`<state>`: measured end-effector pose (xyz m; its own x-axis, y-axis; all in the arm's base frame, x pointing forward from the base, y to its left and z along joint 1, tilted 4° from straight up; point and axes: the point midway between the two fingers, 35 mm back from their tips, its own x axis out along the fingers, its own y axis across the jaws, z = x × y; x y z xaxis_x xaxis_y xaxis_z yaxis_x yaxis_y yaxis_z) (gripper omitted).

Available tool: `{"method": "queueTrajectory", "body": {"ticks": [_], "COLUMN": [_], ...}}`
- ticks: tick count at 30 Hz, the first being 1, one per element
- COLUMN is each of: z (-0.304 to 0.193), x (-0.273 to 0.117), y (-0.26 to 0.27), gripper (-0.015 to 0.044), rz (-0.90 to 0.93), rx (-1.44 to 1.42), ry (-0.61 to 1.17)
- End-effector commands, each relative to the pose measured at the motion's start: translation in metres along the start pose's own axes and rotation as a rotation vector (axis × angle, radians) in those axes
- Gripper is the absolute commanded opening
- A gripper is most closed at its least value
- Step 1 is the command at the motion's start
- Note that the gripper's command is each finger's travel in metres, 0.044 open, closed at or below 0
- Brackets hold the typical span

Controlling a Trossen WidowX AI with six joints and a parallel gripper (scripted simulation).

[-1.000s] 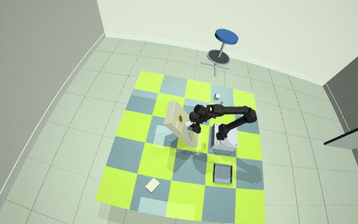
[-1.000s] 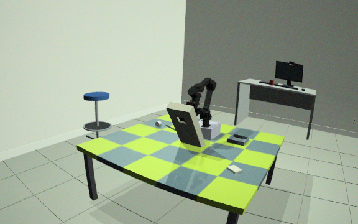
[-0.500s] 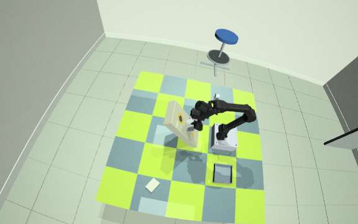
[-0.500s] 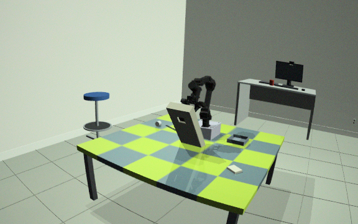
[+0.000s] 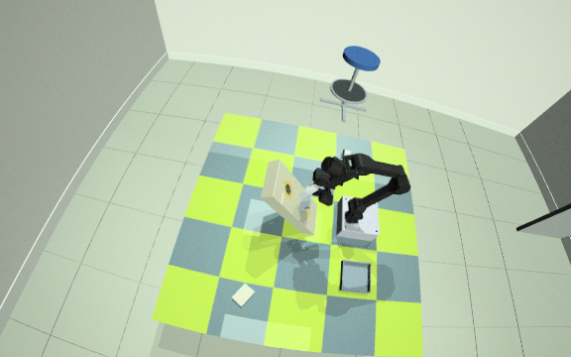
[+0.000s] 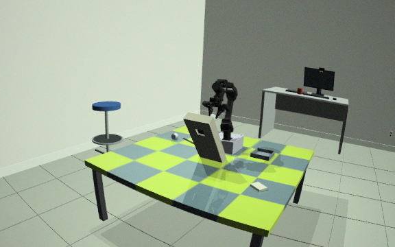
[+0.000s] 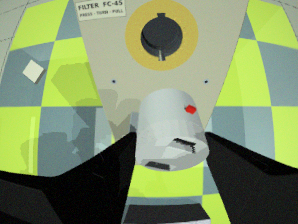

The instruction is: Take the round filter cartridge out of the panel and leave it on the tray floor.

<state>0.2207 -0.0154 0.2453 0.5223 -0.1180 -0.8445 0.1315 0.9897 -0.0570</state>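
The white filter cartridge [image 5: 311, 189] [image 6: 212, 115] [image 7: 170, 125] is out of the panel, with two dark slots on its near face and a red mark on its side. My gripper [image 5: 316, 189] [image 6: 213, 115] [image 7: 169, 137] is shut on it, one black finger on each side, and holds it in front of the tilted panel [image 5: 278, 195] [image 6: 206, 144] [image 7: 160, 80]. The round socket [image 5: 287, 188] [image 7: 161, 36] in its yellow ring is empty. The dark-walled tray [image 5: 341, 278] [image 6: 260, 158] stands on the table beside the robot base.
A grey ledge [image 5: 305, 203] juts from the lower panel face. The robot base [image 5: 357, 233] [image 6: 233, 145] stands close to the panel. A white cylinder [image 6: 174, 136] and a thin dark rod [image 6: 188, 140] lie beyond the panel. A pale block [image 5: 243, 295] [image 6: 259, 186] [image 7: 34, 71] lies on the table.
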Motion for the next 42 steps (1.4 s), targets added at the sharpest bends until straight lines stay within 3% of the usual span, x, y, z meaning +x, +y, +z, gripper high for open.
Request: {"method": "queueTrajectory", "body": {"ticks": [1,26,42], "z": [0.004,-0.002,-0.034], "x": [-0.001,0.008,0.003], "y": [0.008,0.073,0.152], "gripper": [0.0,0.0,0.0], "rz": [-0.002,0.008,0.245], "rx": [0.005,-0.003,-0.407], "ry": [-0.006,0.001,0.01]}}
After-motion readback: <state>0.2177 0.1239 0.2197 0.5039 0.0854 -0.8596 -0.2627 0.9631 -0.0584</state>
